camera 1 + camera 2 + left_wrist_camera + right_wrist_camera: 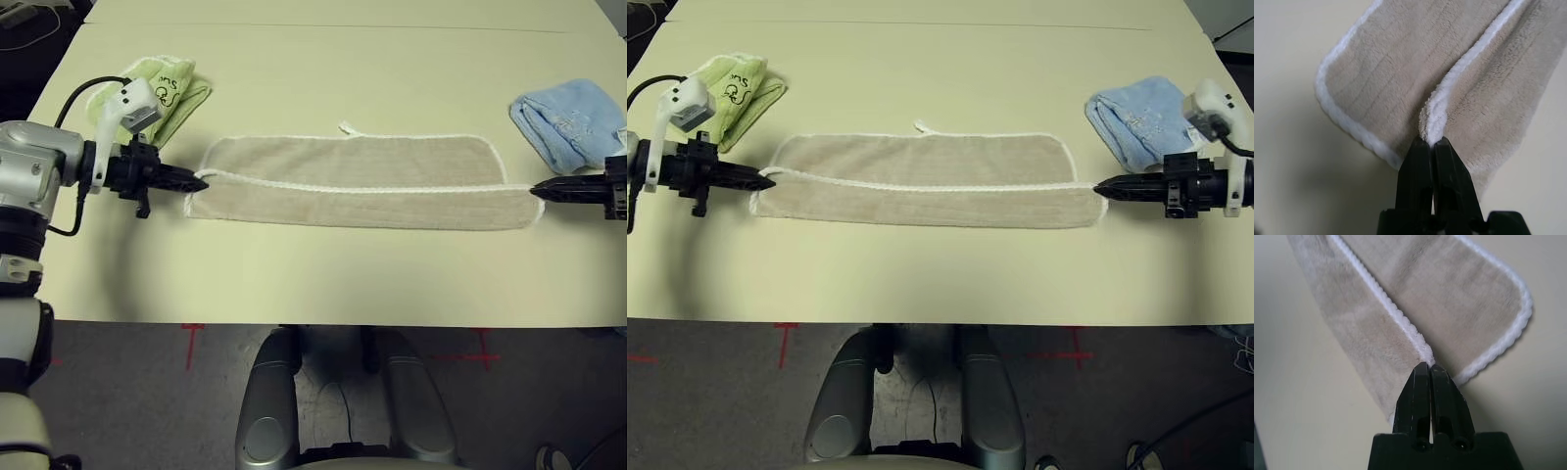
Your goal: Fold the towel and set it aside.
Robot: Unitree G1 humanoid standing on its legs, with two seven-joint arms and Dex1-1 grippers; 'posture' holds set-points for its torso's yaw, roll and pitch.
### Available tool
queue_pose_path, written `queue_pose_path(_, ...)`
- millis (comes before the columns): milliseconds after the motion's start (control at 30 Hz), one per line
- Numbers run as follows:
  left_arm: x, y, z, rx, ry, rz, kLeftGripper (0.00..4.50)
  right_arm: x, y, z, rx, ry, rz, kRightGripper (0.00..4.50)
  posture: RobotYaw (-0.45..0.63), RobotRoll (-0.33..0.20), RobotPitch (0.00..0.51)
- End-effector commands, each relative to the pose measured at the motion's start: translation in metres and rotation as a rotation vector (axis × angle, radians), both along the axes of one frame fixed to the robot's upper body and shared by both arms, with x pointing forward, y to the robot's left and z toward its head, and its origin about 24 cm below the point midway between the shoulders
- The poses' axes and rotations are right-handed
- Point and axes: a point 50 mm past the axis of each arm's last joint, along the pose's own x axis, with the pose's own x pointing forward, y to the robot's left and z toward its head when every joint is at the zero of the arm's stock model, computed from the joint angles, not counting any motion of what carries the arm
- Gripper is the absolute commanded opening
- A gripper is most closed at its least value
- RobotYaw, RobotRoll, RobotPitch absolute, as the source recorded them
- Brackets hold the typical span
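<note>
The beige towel (362, 186) lies flat across the middle of the table, folded lengthwise, with its white-stitched edge (931, 184) running along the top layer. A small white loop (348, 128) sticks out at its far side. At the towel's left end my left gripper (201, 181) is shut on the white edge of the upper layer, and the left wrist view shows the edging (1437, 110) pinched at the fingertips. At the right end my right gripper (1099, 188) is shut on the same edge (1400, 320).
A light green folded towel (167, 93) sits at the back left, just behind my left forearm. A light blue folded towel (570, 122) sits at the back right. Bare tabletop (323, 279) lies between the towel and the front edge.
</note>
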Motion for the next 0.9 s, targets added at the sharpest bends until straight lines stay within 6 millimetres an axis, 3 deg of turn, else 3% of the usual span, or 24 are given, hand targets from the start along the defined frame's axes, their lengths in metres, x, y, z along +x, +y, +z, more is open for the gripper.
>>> queue_pose_path(33, 0.008, -0.002, 0.005, -0.007, -0.063, 0.038, 0.01, 0.003, -0.004, 0.002, 0.009, -0.036, -0.041, 0.0, 0.02, 0.0, 0.316)
queue_pose_path(267, 0.019, -0.008, 0.017, -0.052, -0.118, 0.058, 0.01, 0.014, -0.011, 0.006, 0.03, -0.105, -0.121, 0.0, 0.02, 0.0, 0.315)
queue_pose_path(600, 0.02, 0.015, 0.017, -0.038, -0.155, 0.198, 0.01, 0.018, -0.024, -0.005, 0.023, -0.143, -0.241, 0.0, 0.02, 0.0, 0.319)
queue_pose_path(900, 0.023, 0.018, 0.013, -0.019, -0.175, 0.238, 0.01, 0.036, -0.016, -0.014, -0.037, -0.22, -0.356, 0.0, 0.02, 0.0, 0.324)
